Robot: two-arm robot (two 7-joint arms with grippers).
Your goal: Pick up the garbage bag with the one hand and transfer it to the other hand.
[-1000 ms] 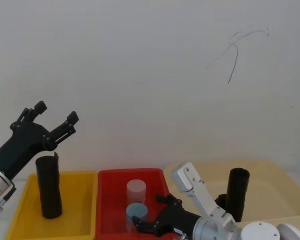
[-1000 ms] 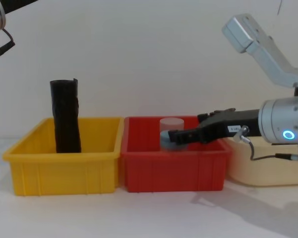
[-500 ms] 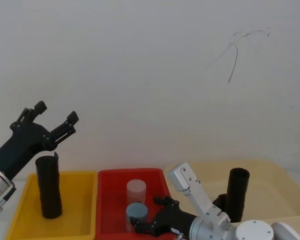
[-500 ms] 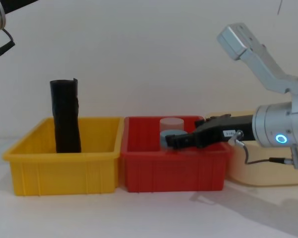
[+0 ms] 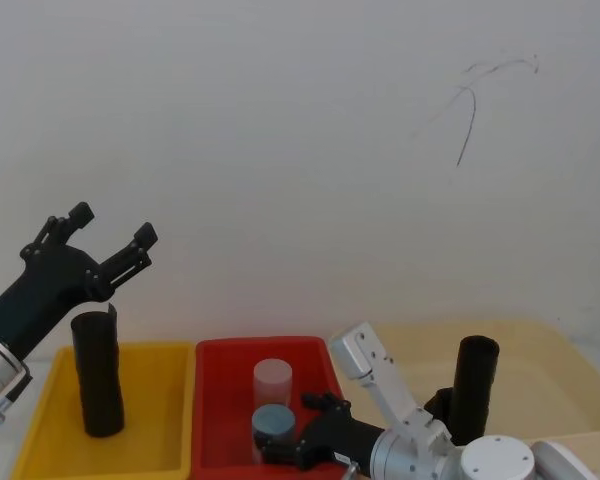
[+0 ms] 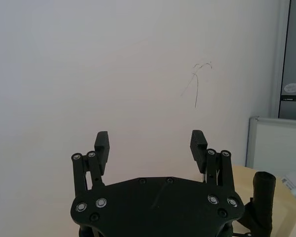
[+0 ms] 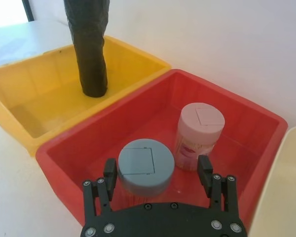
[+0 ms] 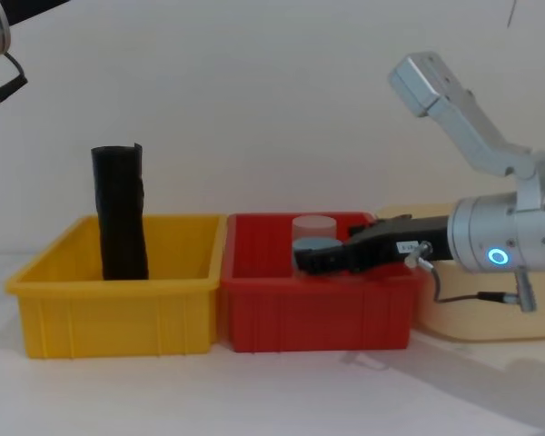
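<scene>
The garbage bag (image 5: 98, 372) is a tall black roll standing upright in the yellow bin (image 5: 160, 452); it also shows as the garbage bag (image 8: 120, 214) and the garbage bag (image 7: 90, 47). My left gripper (image 5: 113, 224) hangs open in the air just above the bag's top, not touching it; the left gripper (image 6: 149, 139) holds nothing between its fingers. My right gripper (image 5: 292, 432) is open and low over the red bin (image 8: 318, 318). In the right wrist view the right gripper (image 7: 158, 169) has its fingers on either side of a grey-lidded jar (image 7: 146, 165).
A pink-lidded jar (image 7: 200, 129) stands behind the grey one in the red bin. A black upright tube with a side arm stands in the beige bin (image 5: 545, 342) on the right. The three bins sit side by side against a white wall.
My right gripper has moved left and down, deeper into the red bin beside the grey-lidded jar. The left gripper and the garbage bag have not moved.
</scene>
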